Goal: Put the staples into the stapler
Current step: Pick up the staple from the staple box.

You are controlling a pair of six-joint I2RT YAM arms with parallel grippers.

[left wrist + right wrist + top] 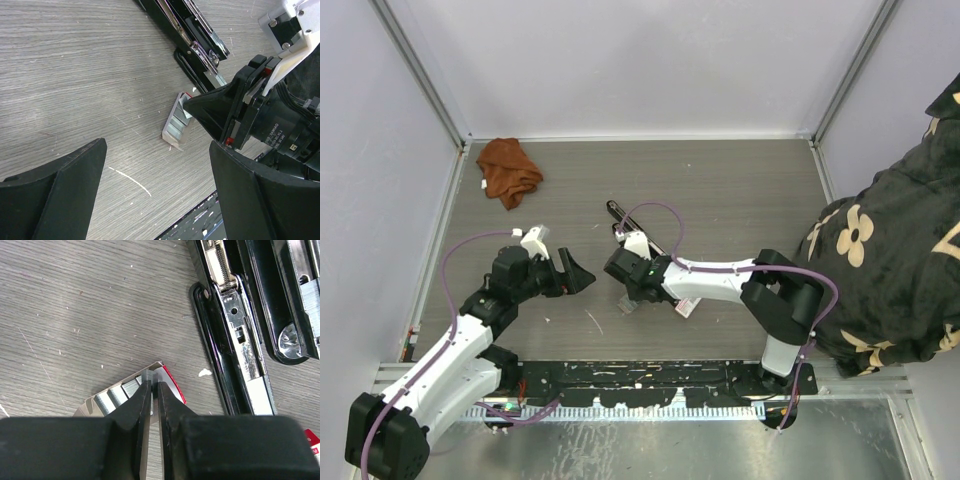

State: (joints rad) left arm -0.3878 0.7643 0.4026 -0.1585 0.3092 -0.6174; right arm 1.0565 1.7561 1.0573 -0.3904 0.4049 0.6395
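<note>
My right hand (155,390) nearly closed over the staples (112,397).
Grip hidden, I cannot tell; left hand (582,272) at 9 o'clock spread wide, empty.

Silvery-grey staples (117,396); red-and-white box (172,384); black, chrome-railed stapler (235,325); rust-orange cloth (508,170); grey wood-grain table (740,190); purple cables (450,300); black fabric (880,270), cream flower print.

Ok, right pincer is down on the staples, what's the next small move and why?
Probably a short lift straight up. The right pincer looks pinched on a silvery strip among the staples, and the stapler lies open beside them. Lifting would show whether the strip comes free.
</note>
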